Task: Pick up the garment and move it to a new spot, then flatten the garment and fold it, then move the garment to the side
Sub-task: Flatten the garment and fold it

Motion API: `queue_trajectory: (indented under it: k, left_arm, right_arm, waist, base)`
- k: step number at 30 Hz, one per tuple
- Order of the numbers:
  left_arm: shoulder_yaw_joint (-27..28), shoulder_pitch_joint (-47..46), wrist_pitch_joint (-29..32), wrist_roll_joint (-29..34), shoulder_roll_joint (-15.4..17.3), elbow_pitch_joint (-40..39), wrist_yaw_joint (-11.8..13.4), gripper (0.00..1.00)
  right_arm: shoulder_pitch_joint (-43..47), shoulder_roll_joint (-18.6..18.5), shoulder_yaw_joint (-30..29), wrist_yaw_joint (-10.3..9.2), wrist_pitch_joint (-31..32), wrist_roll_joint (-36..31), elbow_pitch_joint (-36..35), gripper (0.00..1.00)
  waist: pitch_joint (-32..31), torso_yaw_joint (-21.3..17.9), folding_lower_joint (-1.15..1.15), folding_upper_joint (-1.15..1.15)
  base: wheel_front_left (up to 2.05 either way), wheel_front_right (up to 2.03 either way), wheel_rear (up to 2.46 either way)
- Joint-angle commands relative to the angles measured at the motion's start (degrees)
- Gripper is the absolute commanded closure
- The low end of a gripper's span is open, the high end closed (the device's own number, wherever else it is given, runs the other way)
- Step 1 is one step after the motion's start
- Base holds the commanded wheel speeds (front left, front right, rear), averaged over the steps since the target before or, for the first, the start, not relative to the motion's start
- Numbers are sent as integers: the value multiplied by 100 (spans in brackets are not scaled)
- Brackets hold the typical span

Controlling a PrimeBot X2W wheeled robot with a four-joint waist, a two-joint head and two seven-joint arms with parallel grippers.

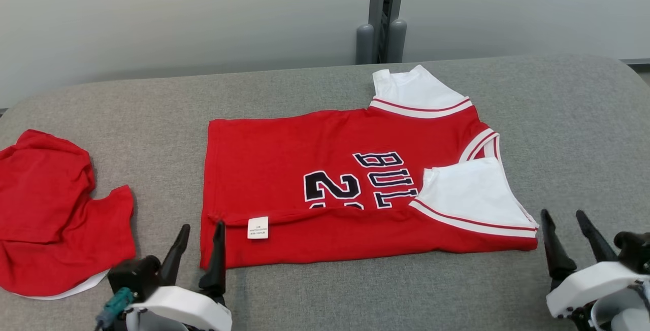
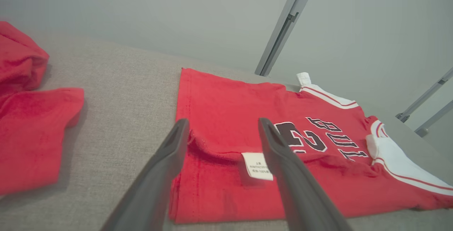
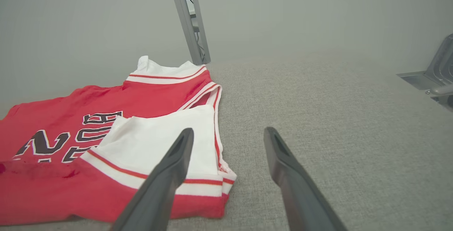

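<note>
Nearest us, at the front of the counter point(image 1: 558, 118), our left end effector point(image 1: 202, 225) and right end effector point(image 1: 562, 213) stand wide open and empty, one by each near corner of the jersey point(image 1: 315, 168), placed, we judge, to pinch both ends together. Its near edge lies folded over, care label point(image 1: 258, 228) exposed; beyond, it spreads flat mid-counter; another red garment point(image 1: 45, 209) sits well apart to our left

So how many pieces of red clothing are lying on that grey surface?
2. A red jersey lies spread and partly folded in the middle; a crumpled red garment sits at the left of the head view. Anything underneath either would be hidden.
</note>
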Motion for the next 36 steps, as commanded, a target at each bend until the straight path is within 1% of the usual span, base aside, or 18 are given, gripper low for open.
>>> queue_trajectory:
  k: [1,4,6,9,13,16,18,24,33,34,35,36]
  left_arm:
    - [72,48,-1,248,-86,117,-110,0]
    - [141,39,-1,500,-228,334,-202,0]
    - [159,14,-1,568,-254,424,-208,0]
    - [134,-74,-2,684,-322,823,-225,0]
    - [126,-258,-2,680,-386,1374,-161,0]
    - [158,-384,-2,649,-425,1683,-86,0]
    - [173,-458,-2,598,-442,1839,-86,0]
    - [192,-680,163,280,-570,2198,-297,0]
    - [-12,-856,336,143,-650,2560,-442,0]
    - [-38,-863,350,132,-658,2590,-464,18]
    - [-80,-865,369,143,-666,2614,-488,52]
    - [-134,-862,376,174,-675,2635,-524,64]
  right_arm:
    - [95,61,-4,0,-7,-46,75,0]
    - [128,123,-8,0,-7,-71,155,0]
    - [121,137,-12,0,-7,-64,181,0]
    - [73,186,-37,0,45,15,298,0]
    - [11,218,-6,0,111,88,450,0]
    - [-14,259,44,0,110,138,530,0]
    - [-42,264,79,0,112,164,589,0]
    - [-134,285,178,0,117,268,773,0]
    - [-350,284,372,0,138,498,1040,0]
    - [-367,285,387,0,150,549,1071,0]
    - [-381,281,395,0,158,593,1122,0]
    - [-402,267,418,0,188,613,1172,0]
  waist:
    - [-7,23,0,0]
    - [-1,53,0,0]
    - [4,63,0,0]
    - [26,85,0,0]
    - [63,100,0,0]
    - [96,102,0,0]
    - [125,95,0,0]
    - [228,87,0,0]
    - [290,106,0,0]
    - [291,113,0,0]
    - [288,119,0,0]
    - [286,125,0,0]
  base:
    - [0,0,0]
    - [0,0,0]
    - [0,0,0]
    - [0,0,0]
    - [0,0,0]
    - [0,0,0]
    - [0,0,0]
    - [0,0,0]
    - [0,0,0]
    - [0,0,0]
    - [0,0,0]
    - [0,0,0]
